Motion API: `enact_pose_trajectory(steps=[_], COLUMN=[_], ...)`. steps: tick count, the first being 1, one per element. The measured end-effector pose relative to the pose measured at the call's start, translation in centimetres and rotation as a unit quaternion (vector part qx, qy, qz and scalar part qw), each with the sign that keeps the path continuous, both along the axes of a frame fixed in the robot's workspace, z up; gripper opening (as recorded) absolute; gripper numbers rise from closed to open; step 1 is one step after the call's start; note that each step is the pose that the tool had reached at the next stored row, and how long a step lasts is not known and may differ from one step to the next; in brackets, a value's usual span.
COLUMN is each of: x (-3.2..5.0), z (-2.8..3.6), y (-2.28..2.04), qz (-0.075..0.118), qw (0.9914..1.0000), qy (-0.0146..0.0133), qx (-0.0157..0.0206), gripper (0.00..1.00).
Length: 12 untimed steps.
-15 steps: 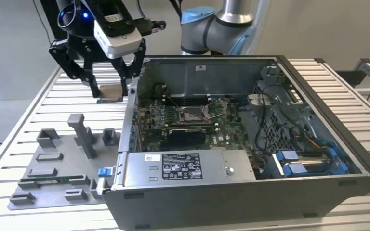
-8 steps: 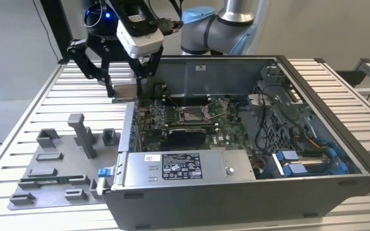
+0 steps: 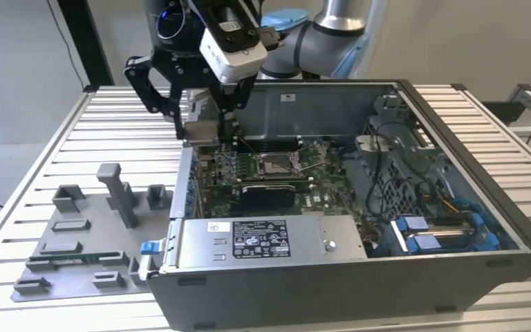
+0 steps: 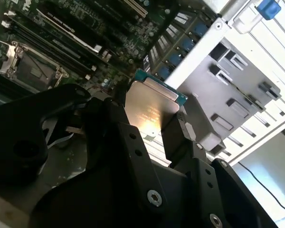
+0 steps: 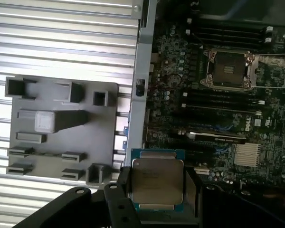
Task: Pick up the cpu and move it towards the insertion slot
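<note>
Gripper (image 5: 156,189) closed on the cpu (image 5: 157,173) by two opposite edges, metal face showing in both wrist views. Held clear of the motherboard (image 5: 213,123), the cpu sits well apart from the insertion slot (image 5: 226,70), toward the case wall (image 5: 141,71).

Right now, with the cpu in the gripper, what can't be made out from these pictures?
- The cpu: its underside faces away in both wrist views, and the gripper covers two of its edges.
- The insertion slot: its contacts are too small to tell in the first wrist view and the exterior view.
- Exact height of the cpu above the motherboard: cannot tell.
</note>
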State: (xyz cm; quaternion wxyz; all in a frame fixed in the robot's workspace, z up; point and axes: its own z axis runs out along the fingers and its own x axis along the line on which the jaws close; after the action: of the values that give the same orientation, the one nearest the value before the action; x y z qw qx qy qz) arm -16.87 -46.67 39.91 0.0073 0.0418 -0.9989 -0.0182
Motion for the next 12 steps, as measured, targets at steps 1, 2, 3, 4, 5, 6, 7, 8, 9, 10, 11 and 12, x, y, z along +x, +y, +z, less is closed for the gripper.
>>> enact_pose_trajectory(steps=[1,2,3,4,5,6,7,8,9,10,11,12], x=[0.3,0.62,0.96,1.27,1.56,1.88,2.21,2.51,2.85,3.18,3.52,3.88], z=[0.0,0.0,0.0,0.0,0.0,0.0,-0.01,0.0,0.0,0.0,0.0,0.0], y=[0.0,0.0,0.0,0.0,0.0,0.0,0.0,0.0,0.0,0.0,0.0,0.0], qz=[0.0,0.0,0.0,0.0,0.0,0.0,0.0,0.0,0.0,0.0,0.0,0.0], qw=[1.0,1.0,1.0,1.0,1.0,1.0,1.0,1.0,1.0,1.0,1.0,1.0], qy=[0.0,0.0,0.0,0.0,0.0,0.0,0.0,0.0,0.0,0.0,0.0,0.0], qx=[0.0,0.0,0.0,0.0,0.0,0.0,0.0001,0.0,0.0,0.0,0.0,0.0], gripper=[0.0,0.0,0.0,0.0,0.0,0.0,0.0,0.0,0.0,0.0,0.0,0.0])
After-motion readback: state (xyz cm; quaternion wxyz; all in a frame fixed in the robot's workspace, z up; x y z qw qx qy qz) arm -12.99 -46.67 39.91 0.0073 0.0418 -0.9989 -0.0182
